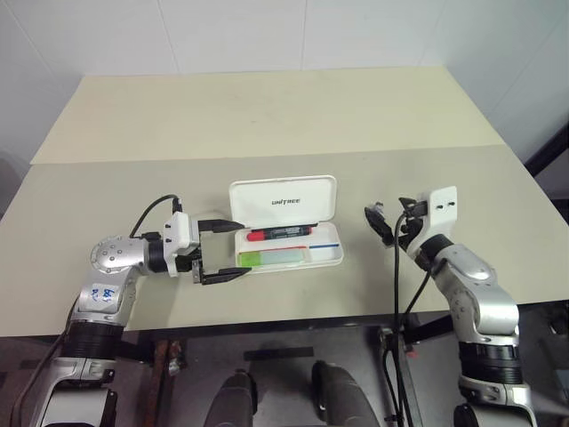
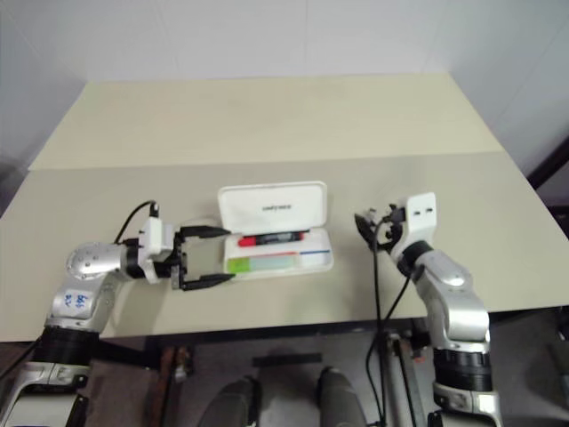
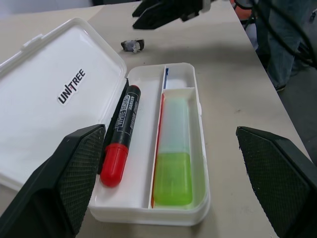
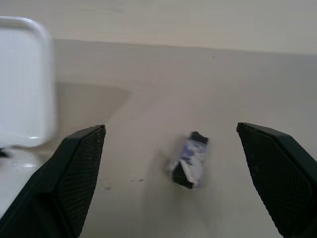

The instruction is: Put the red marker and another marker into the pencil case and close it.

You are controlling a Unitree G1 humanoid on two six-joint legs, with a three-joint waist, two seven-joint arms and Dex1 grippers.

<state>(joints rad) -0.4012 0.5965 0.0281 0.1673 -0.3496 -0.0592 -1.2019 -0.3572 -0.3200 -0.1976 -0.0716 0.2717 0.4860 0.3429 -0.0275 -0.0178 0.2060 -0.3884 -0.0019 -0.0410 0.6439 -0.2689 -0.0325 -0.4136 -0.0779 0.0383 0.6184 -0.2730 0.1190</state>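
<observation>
The white pencil case (image 1: pixel 283 201) lies open at the middle of the table, its lid tilted back. Inside, the red marker (image 1: pixel 280 234) lies in the far compartment and the green-capped marker (image 1: pixel 274 258) in the near one; in the left wrist view the red marker (image 3: pixel 121 134) and the green-capped marker (image 3: pixel 173 158) lie side by side. My left gripper (image 1: pixel 242 249) is open at the case's left end, its fingers either side of that end. My right gripper (image 1: pixel 393 221) is open to the right of the case, apart from it and holding nothing.
A small dark and pale scrap (image 4: pixel 188 158) lies on the table between the case and my right gripper. A seam (image 1: pixel 267 153) crosses the table behind the case. The table's front edge (image 1: pixel 293 316) is close below the case. Cables hang by my right arm.
</observation>
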